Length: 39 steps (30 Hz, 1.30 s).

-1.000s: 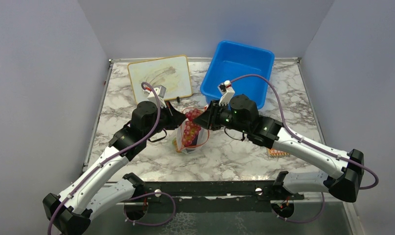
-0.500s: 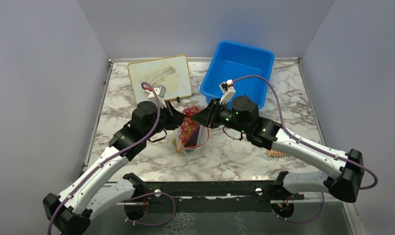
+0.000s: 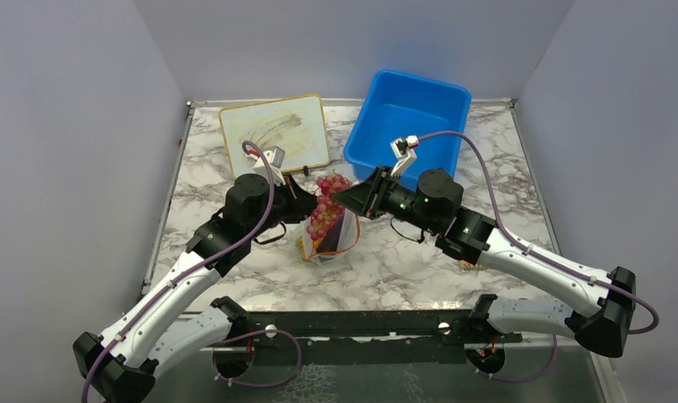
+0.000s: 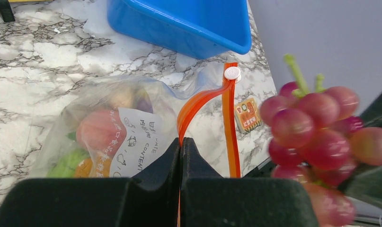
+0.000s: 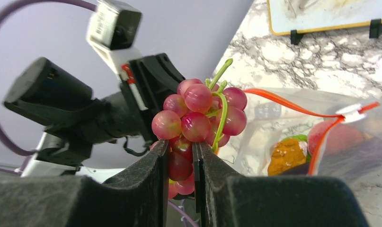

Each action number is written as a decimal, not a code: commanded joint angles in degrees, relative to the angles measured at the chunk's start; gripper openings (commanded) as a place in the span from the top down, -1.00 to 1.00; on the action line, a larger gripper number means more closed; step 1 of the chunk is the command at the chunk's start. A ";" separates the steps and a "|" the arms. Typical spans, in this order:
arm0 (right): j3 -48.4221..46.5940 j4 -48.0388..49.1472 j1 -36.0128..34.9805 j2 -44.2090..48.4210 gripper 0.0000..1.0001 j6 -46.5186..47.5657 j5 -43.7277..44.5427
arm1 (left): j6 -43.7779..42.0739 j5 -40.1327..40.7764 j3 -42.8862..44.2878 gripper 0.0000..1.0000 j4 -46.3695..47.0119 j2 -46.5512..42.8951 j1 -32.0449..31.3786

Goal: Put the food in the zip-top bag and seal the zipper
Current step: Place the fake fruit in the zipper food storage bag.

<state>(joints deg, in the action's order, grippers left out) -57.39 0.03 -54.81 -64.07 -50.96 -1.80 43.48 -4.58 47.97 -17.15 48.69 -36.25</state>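
Note:
The clear zip-top bag stands between the two arms, its orange-red zipper curving open with a white slider at the far end. Inside show a pink-red peach, a green piece and an orange piece. My left gripper is shut on the zipper strip at the bag's mouth. My right gripper is shut on the pinkish-red grape bunch, held just above the bag's mouth; its green stem points up.
A blue plastic bin stands at the back right, just behind the right gripper. A whiteboard with a yellow frame lies at the back left. A flat orange card lies on the marble under the right arm.
The right arm has swung its wrist to the right and lifted the grape bunch a little, towards the back of the bag's mouth. The left arm has stayed put.

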 commanded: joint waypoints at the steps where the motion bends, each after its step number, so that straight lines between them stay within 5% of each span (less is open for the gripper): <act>1: 4.46 4.85 -0.38 0.28 0.58 0.00 0.65 | 1.24 -1.78 -0.06 1.00 2.69 -1.44 -0.15; 12: 8.27 4.44 -0.37 -1.55 0.58 10.42 4.70 | 2.19 -2.71 -0.41 1.00 2.63 -2.47 -0.14; 39: 4.51 -2.93 -3.15 -7.05 0.38 6.10 3.57 | 2.56 -2.63 -1.37 1.00 3.67 -2.19 -0.20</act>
<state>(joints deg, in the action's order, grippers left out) -50.65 -2.79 -56.86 -71.05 -43.77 1.83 45.58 -6.11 47.00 -16.73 47.24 -36.25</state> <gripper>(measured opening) 0.307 0.012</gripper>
